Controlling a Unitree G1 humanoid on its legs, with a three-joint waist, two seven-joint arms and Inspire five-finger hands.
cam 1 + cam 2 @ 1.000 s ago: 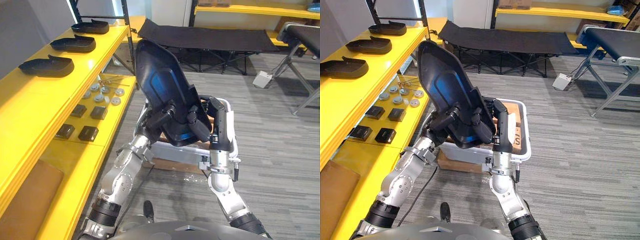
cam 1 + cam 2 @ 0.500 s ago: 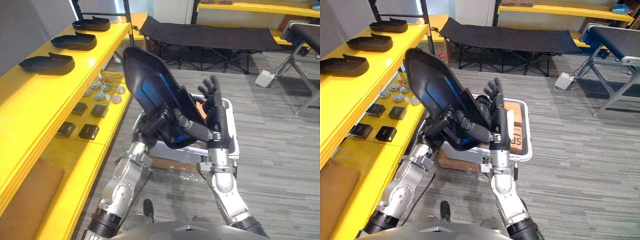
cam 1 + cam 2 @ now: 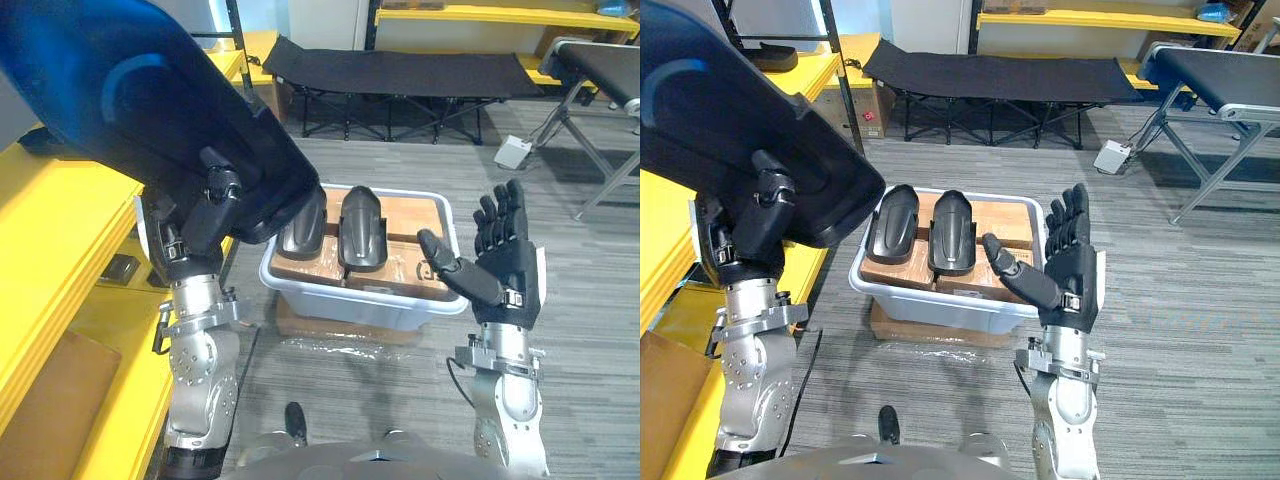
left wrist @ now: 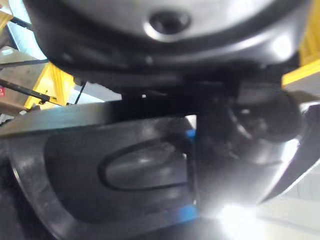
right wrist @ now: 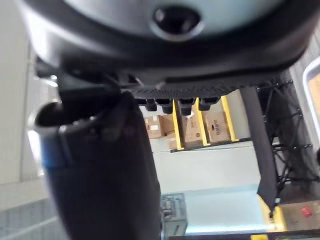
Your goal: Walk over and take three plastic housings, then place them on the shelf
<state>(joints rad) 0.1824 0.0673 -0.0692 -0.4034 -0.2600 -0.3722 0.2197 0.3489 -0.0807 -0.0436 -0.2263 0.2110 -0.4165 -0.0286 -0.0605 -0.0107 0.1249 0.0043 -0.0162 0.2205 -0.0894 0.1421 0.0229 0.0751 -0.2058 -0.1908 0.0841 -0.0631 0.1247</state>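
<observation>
The left hand [image 3: 205, 215] now carries the housing [image 3: 150, 110] alone, with its fingers and thumb closed on the lower edge of the shell. One second ago both hands held this housing upright in front of the chest, above the bin. Half a second ago the right hand had already let go. Since then the left arm has raised the housing and swung it to the robot's left, so that its broad end now hangs above the yellow shelf [image 3: 45, 235]. The whole view has also shifted slightly.

The right hand [image 3: 500, 262] stands well apart from the held housing, just beside the right end of the bin [image 3: 350, 305]. Its fingers are straight and spread, and it holds nothing.

Two housings [image 3: 360, 228] lie side by side on cardboard [image 3: 405, 215] in the bin, untouched. Another housing [image 3: 780, 57] rests further back on the shelf top.

Meaning for the task: the change to a one-hand carry is complete and transport to the shelf is in progress. The housing is not yet set down.

Next requirement, as judged: lower the shell flat onto a bare part of the shelf before the fingers release.

Risk: a grip at one end of a long shell may let it rotate or slip
</observation>
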